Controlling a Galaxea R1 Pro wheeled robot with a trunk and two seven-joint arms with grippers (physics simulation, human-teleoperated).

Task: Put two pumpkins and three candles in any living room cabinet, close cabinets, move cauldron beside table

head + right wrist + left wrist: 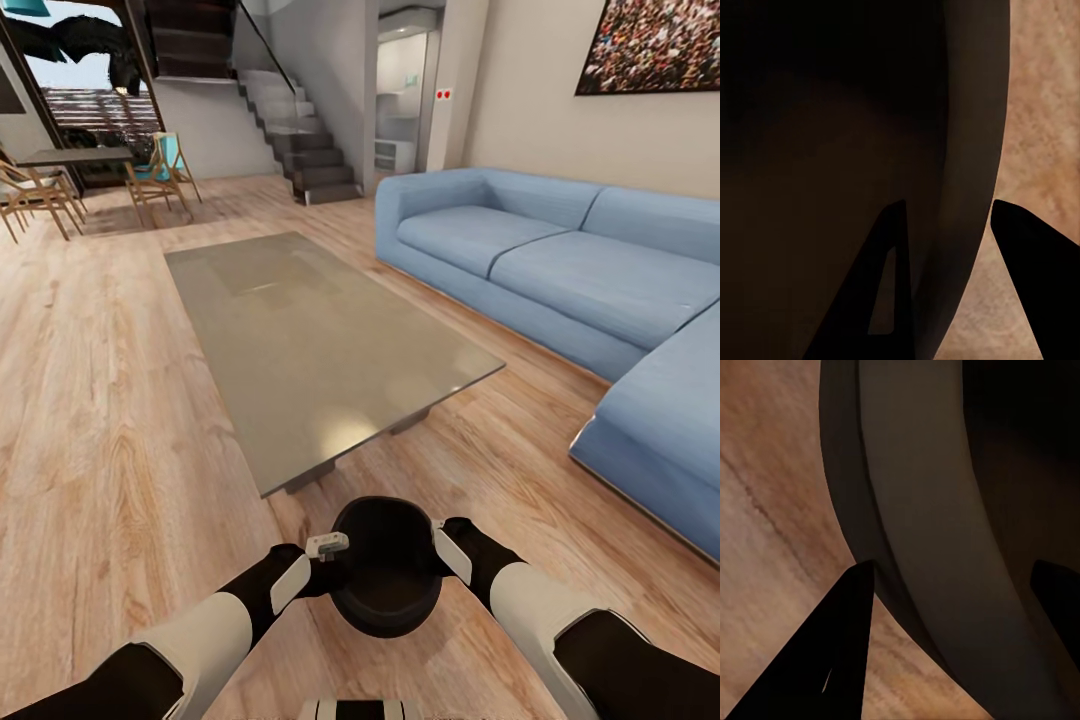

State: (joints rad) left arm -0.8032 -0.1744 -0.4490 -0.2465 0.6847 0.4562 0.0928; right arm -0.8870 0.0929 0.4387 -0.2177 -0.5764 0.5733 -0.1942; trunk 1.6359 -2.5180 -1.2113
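Gripping the empty cauldron (385, 565) rim, both tools straddle its wall

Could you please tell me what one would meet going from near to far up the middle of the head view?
Cauldron held between both claws → grey coffee table → bare wooden floor → staircase.

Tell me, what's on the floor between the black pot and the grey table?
Nothing: the head view shows just bare wooden floor between the cauldron and the table.

Matte black cauldron (386, 580); smooth grey stone-look table (320, 350); wood-grain floor (100, 420).
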